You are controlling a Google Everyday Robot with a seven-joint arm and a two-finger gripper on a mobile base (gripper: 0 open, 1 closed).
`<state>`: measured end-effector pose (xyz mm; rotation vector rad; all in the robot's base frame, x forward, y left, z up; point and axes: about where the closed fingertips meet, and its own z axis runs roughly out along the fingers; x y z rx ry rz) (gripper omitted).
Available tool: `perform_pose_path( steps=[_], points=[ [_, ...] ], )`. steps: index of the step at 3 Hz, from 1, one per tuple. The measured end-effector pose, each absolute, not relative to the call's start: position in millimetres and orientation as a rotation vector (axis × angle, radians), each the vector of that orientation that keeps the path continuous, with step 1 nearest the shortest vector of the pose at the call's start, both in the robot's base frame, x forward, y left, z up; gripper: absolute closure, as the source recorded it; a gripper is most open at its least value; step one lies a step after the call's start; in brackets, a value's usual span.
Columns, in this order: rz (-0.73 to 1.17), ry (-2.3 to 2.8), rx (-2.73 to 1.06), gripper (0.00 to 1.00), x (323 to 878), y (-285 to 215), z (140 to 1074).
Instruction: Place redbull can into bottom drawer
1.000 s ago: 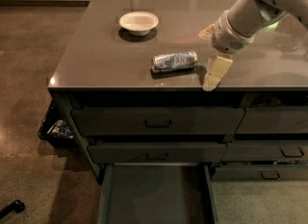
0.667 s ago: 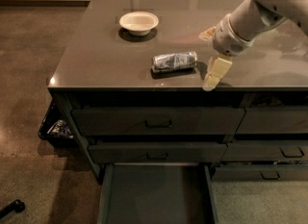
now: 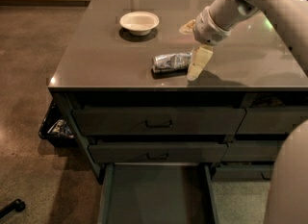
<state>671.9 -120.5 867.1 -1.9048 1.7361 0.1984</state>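
The redbull can [image 3: 171, 62] lies on its side on the dark countertop [image 3: 106, 59], near the front edge. My gripper [image 3: 193, 45] is open just right of the can's right end. Its near finger [image 3: 198, 63] hangs down beside the can and its far finger [image 3: 187, 26] sits further back. Nothing is held. The bottom drawer [image 3: 156, 194] of the left column is pulled out below, and its flat dark floor is bare.
A white bowl [image 3: 139, 22] stands at the back left of the countertop. Two handled drawers [image 3: 159, 121] above the bottom drawer are closed. A dark bin [image 3: 55, 128] sits on the floor at the left. My pale body [image 3: 288, 180] fills the lower right corner.
My gripper has moved left, and its near finger is now close beside the can's right end. The can and the bowl have not moved.
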Motion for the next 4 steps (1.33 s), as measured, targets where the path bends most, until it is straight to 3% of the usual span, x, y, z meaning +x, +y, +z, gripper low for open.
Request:
perform_pose_path(
  steps=[2,4],
  points=[
    [0.301,1.741,-1.944,0.00,688,-104,852],
    [0.305,1.742,-1.945,0.42,688,-103,851]
  ],
)
